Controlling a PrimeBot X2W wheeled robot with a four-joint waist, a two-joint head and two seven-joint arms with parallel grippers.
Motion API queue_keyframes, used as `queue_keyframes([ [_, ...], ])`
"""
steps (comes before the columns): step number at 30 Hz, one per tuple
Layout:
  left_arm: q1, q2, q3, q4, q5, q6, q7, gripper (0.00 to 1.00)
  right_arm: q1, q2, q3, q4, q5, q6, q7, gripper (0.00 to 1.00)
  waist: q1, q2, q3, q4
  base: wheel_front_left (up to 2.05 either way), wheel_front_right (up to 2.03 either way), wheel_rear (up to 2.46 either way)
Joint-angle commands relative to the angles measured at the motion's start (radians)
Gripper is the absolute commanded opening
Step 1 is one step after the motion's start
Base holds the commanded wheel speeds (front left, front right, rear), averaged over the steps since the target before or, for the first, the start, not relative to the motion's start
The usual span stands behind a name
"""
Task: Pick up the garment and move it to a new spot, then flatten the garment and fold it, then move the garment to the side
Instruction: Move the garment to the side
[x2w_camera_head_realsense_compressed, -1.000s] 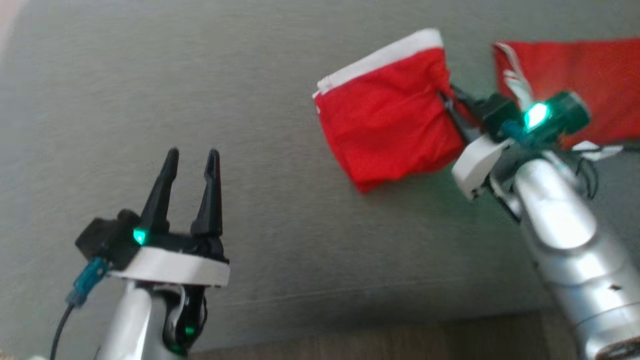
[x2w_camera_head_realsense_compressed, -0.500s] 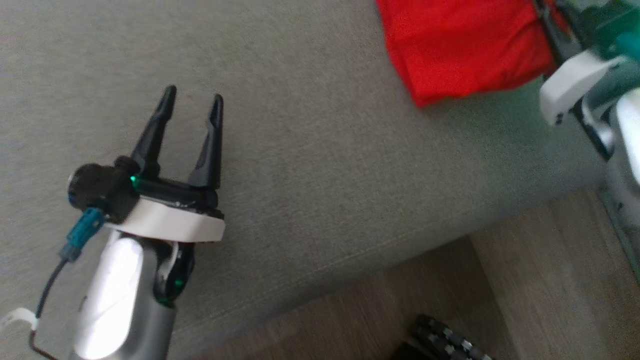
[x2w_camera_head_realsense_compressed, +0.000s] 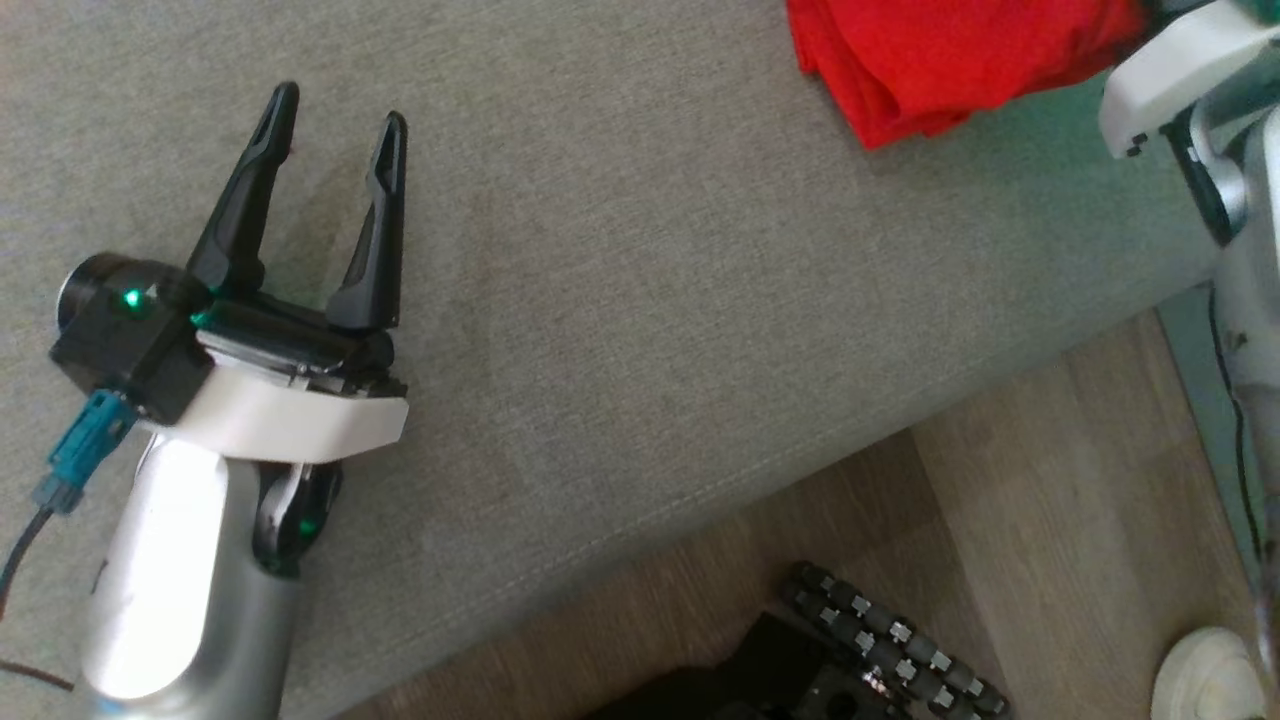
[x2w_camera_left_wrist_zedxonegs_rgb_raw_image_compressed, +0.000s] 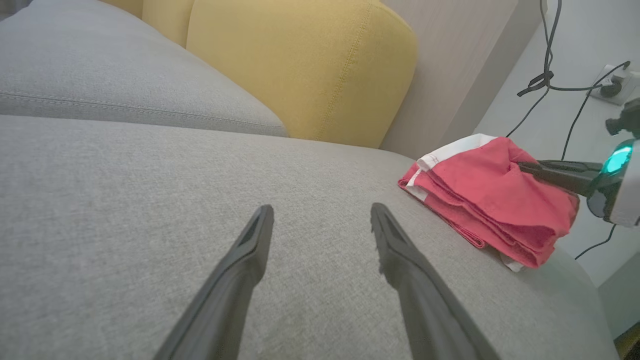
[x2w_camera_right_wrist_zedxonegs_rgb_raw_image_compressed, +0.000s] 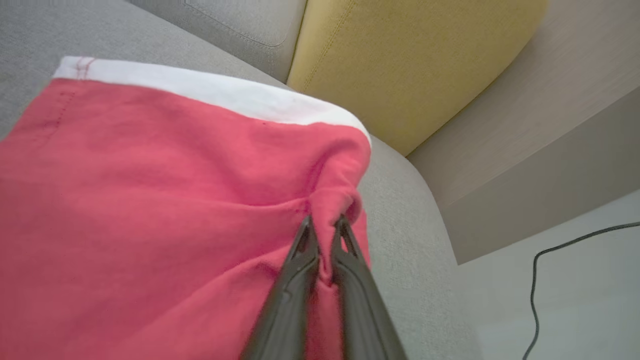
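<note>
The garment (x2w_camera_head_realsense_compressed: 940, 60) is a folded red cloth with a white band, lying near the sofa seat's right end at the top right of the head view. In the right wrist view my right gripper (x2w_camera_right_wrist_zedxonegs_rgb_raw_image_compressed: 324, 222) is shut on a pinched fold at the garment's (x2w_camera_right_wrist_zedxonegs_rgb_raw_image_compressed: 150, 200) edge. The left wrist view shows the garment (x2w_camera_left_wrist_zedxonegs_rgb_raw_image_compressed: 495, 200) with the right gripper's dark fingers (x2w_camera_left_wrist_zedxonegs_rgb_raw_image_compressed: 550, 170) reaching into it from the right. My left gripper (x2w_camera_head_realsense_compressed: 340, 110) stands open over bare seat fabric, far left of the garment, with nothing between its fingers (x2w_camera_left_wrist_zedxonegs_rgb_raw_image_compressed: 321, 209).
The grey sofa seat (x2w_camera_head_realsense_compressed: 650, 300) ends at a seamed front edge, with wooden floor (x2w_camera_head_realsense_compressed: 1050, 520) below. A yellow back cushion (x2w_camera_left_wrist_zedxonegs_rgb_raw_image_compressed: 310, 65) stands behind the seat. Cables and a wall socket (x2w_camera_left_wrist_zedxonegs_rgb_raw_image_compressed: 615, 80) lie beyond the sofa's end. The robot's dark base (x2w_camera_head_realsense_compressed: 880, 640) shows at the bottom.
The head camera has swung, so the garment now sits at the top right edge and the floor shows. My left gripper stays open; my right gripper keeps its hold on the garment.
</note>
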Motion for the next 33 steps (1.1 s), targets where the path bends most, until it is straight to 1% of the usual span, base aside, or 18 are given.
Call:
queue_keyframes([
  [1, 0.024, 0.022, 0.047, 0.025, -0.017, 0.002, 0.005, 1.00, 0.008, -0.007, -0.016, -0.026, -0.011, 0.000, -0.011, 0.59, -0.0001, 0.0000, 0.001, 0.005, 0.00, 0.00, 0.00],
  [2, 0.024, 0.022, 0.048, 0.026, -0.018, 0.002, 0.005, 1.00, 0.012, -0.001, -0.027, -0.024, -0.015, 0.000, -0.011, 1.00, -0.0001, 0.0000, -0.001, 0.009, 0.00, 0.00, 0.00],
  [6, 0.021, 0.013, 0.056, 0.034, -0.019, 0.002, 0.005, 1.00, 0.021, 0.027, -0.081, -0.021, -0.019, 0.000, 0.002, 1.00, -0.0001, 0.0000, -0.023, 0.023, 0.00, 0.00, 0.00],
  [11, 0.019, -0.028, 0.055, 0.042, -0.025, 0.002, 0.005, 1.00, 0.033, 0.048, -0.105, -0.063, -0.048, 0.000, 0.008, 1.00, -0.0001, 0.0000, -0.082, 0.054, 0.00, 0.00, 0.00],
  [14, 0.027, -0.056, 0.065, 0.048, -0.031, 0.002, 0.005, 1.00, 0.049, 0.071, -0.084, -0.106, -0.054, 0.000, 0.008, 1.00, -0.0001, 0.0000, -0.134, 0.080, 0.00, 0.00, 0.00],
  [19, 0.057, -0.097, 0.105, 0.050, -0.045, 0.002, 0.005, 1.00, 0.100, 0.115, -0.021, -0.185, -0.031, 0.000, -0.001, 1.00, -0.0001, 0.0000, -0.231, 0.137, 0.00, 0.00, 0.00],
  [20, 0.057, -0.097, 0.105, 0.050, -0.045, 0.002, 0.005, 1.00, 0.100, 0.115, -0.021, -0.185, -0.031, 0.000, -0.001, 1.00, -0.0001, 0.0000, -0.231, 0.137, 0.00, 0.00, 0.00],
  [26, 0.101, -0.124, 0.159, 0.044, -0.053, 0.002, 0.005, 1.00, 0.211, 0.174, 0.016, -0.283, 0.007, 0.000, -0.033, 1.00, -0.0001, 0.0000, -0.330, 0.225, 0.00, 0.00, 0.00],
  [30, 0.138, -0.129, 0.186, 0.035, -0.069, 0.004, 0.005, 1.00, 0.323, 0.227, -0.056, -0.350, 0.034, 0.000, -0.057, 1.00, -0.0001, 0.0000, -0.378, 0.282, 0.00, 0.00, 0.00],
  [33, 0.184, -0.129, 0.193, 0.040, -0.109, 0.022, 0.005, 1.00, 0.432, 0.242, -0.065, -0.388, 0.047, 0.000, -0.070, 1.00, -0.0001, 0.0000, -0.425, 0.315, 0.00, 0.00, 0.00],
])
